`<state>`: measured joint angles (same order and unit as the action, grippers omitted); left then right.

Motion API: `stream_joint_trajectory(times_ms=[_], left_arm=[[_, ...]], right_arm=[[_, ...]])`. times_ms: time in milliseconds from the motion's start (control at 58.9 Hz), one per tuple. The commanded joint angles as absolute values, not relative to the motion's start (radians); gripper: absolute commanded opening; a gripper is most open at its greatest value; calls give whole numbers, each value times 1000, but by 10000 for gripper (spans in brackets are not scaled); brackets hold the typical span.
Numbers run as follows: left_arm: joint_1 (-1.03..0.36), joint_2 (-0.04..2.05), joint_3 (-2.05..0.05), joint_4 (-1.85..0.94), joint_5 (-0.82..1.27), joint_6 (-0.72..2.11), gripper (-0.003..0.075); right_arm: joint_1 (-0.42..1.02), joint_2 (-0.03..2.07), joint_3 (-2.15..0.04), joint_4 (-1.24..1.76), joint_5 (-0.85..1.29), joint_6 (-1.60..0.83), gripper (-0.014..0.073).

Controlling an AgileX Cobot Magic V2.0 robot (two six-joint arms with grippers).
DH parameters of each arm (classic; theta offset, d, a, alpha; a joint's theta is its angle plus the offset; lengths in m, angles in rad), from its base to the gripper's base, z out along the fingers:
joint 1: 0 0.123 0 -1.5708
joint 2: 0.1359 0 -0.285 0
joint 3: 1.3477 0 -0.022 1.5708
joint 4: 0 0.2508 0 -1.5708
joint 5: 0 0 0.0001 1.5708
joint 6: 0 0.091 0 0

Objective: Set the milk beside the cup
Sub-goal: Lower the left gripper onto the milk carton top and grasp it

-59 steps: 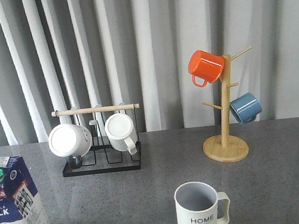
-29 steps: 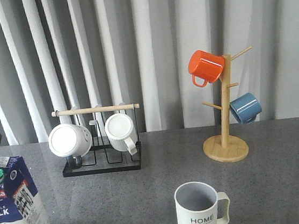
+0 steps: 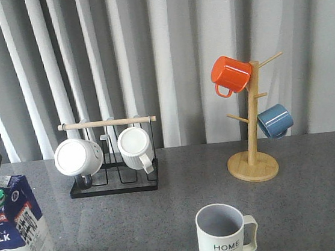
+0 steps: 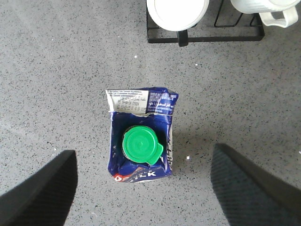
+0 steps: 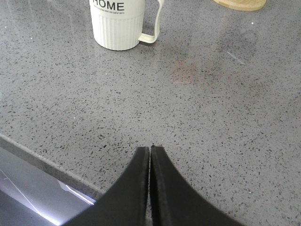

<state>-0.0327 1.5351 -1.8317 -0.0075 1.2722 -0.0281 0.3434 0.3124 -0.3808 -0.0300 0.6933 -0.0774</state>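
The milk, a blue-and-white carton with a green cap, stands upright at the table's front left. In the left wrist view the milk shows from above. My left gripper is open wide above it, with one finger on each side and both clear of the carton. The cup, a ribbed pale mug printed "HOME", stands at the front centre, well right of the milk. My right gripper is shut and empty, low over the table, with the cup ahead of it.
A black wire rack with two white mugs stands behind the milk, and it also shows in the left wrist view. A wooden mug tree at the back right holds an orange mug and a blue mug. The table's front edge is near the right gripper.
A dark part of my left arm has come into the front view at the left edge, above the milk, and has sunk slightly. Milk and cup have not moved.
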Motion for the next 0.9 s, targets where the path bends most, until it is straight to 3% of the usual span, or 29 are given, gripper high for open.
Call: stream_joint_trajectory(times_ms=[0,408,730,883], left_arm=[[-31,1525,-1861,-9,1248,-20,570],[-31,1604,-1851,-14,1248,-15,570],[-31,1647,-1707,-10,1242,19,569],[-31,1657,-1683,0,1236,39,529]], right_arm=[[346,320,-406,-31,629,-86,-6],[346,320,-405,-31,629,-86,-6],[346,320,-405,-32,629,-86,-6],[346,320,-405,-32,629,-86,-6]])
